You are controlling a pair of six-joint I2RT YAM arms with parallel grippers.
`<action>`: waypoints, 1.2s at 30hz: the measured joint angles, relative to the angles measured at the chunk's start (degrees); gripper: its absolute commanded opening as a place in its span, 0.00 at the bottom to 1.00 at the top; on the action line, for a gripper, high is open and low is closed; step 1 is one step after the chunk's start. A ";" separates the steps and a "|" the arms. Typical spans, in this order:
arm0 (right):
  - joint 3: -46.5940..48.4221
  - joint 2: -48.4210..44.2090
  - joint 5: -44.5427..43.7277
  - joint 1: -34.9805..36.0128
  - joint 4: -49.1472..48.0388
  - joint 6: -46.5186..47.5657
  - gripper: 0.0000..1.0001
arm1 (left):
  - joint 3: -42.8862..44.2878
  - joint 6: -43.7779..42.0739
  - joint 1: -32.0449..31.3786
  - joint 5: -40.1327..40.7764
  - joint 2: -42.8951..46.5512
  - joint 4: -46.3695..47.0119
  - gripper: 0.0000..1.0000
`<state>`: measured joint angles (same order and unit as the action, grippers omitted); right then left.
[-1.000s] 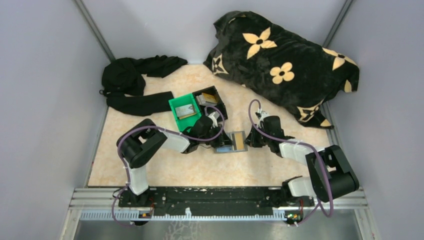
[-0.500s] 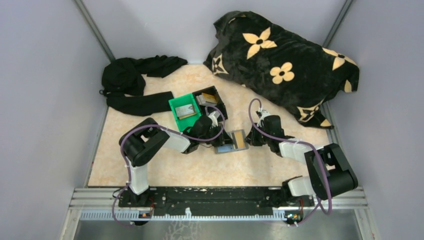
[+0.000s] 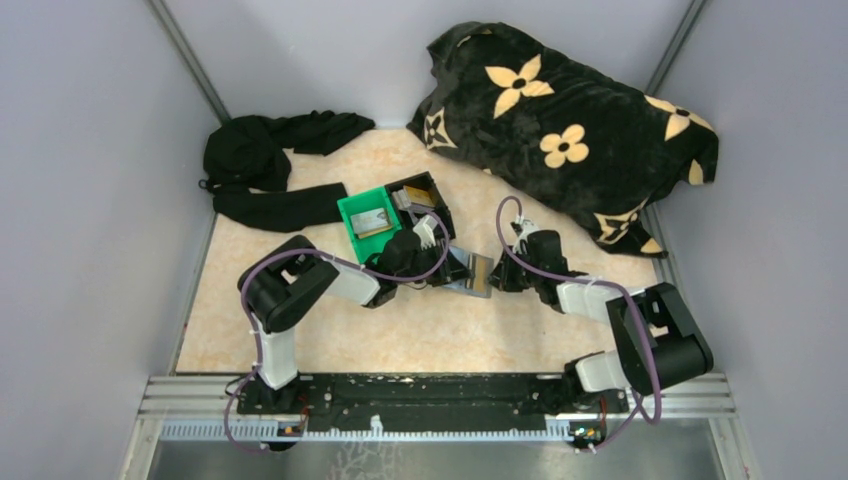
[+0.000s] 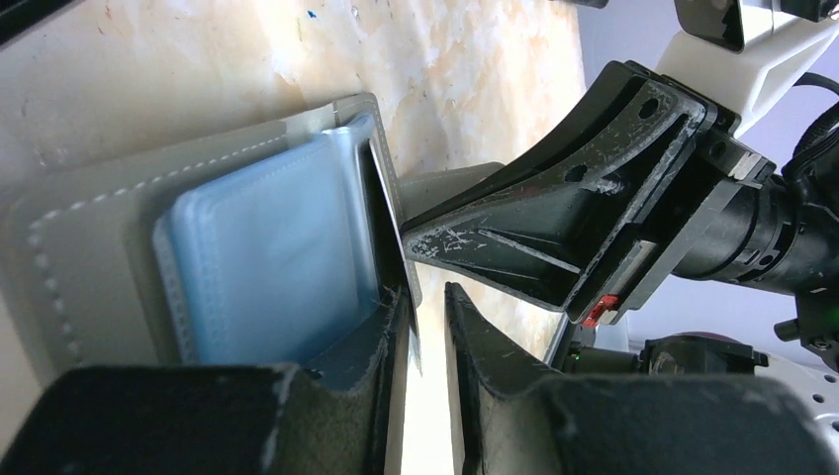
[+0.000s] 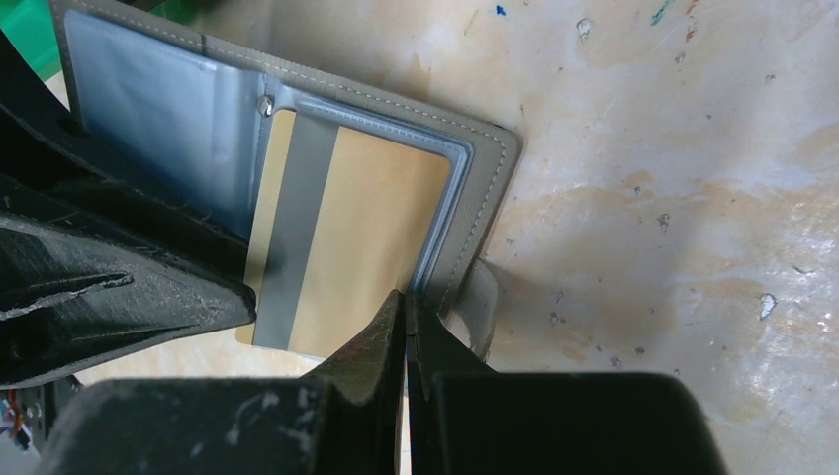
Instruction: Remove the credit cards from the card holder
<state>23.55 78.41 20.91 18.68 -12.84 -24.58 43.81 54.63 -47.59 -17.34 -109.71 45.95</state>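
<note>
The card holder (image 3: 470, 274) lies open just right of the green bin (image 3: 368, 223), a golden-tan card (image 5: 346, 237) in its right panel; no writing is legible. The left gripper (image 4: 427, 327) is at the card's edge, jaws slightly apart. The right gripper (image 5: 406, 322), fingers together, clamps the right panel's edge.

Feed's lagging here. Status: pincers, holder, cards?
Left pincer slightly open at tan card's edge. Right pincer shut at right panel edge. Tan card in sleeve. Nothing blocking.
</note>
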 measured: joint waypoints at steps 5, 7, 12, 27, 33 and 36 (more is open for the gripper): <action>-0.02 0.07 0.44 0.00 -0.02 -0.11 0.00 | 0.04 0.00 0.00 0.26 -0.26 0.04 0.19; -0.07 0.11 0.52 0.00 -0.09 -0.11 0.00 | 0.33 -0.04 0.00 0.35 -0.63 -0.24 0.13; -0.26 0.26 0.68 0.00 -0.66 -0.13 0.00 | 0.85 -0.28 0.02 0.87 -1.11 -1.73 0.00; -0.24 1.22 1.86 0.42 -1.31 -1.22 0.00 | -2.56 -2.91 1.16 1.68 6.08 -5.77 0.00; -0.22 1.22 1.64 0.37 -1.18 -1.62 0.00 | -4.24 -3.30 2.82 1.55 8.52 -5.97 0.00; -0.22 1.20 1.64 0.26 -1.07 -1.66 0.00 | -4.98 -3.48 3.41 1.20 9.09 -6.08 0.00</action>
<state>23.33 79.61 22.55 18.94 -13.91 -26.24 38.83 51.16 -44.18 -16.14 -100.62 39.88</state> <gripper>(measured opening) 0.005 0.006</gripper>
